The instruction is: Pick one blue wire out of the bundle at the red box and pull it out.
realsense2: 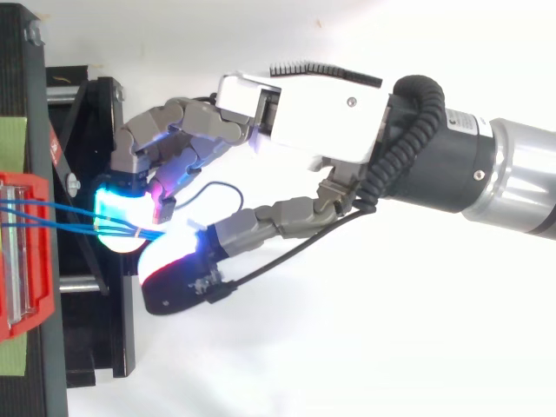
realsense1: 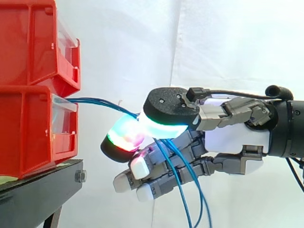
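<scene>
White curtain (realsense1: pixel 142 47), black stand (realsense1: pixel 38 195), hand (realsense1: pixel 232 138) pinching wires (realsense1: pixel 95 100)

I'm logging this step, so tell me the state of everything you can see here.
hand, shut, pinching the blue wires.
blue wires, run from the lower red bin to the pinch, then hang loose.
lower red bin, on the black stand, wires leaving its front.
upper red bin, stacked on the lower one.
</scene>
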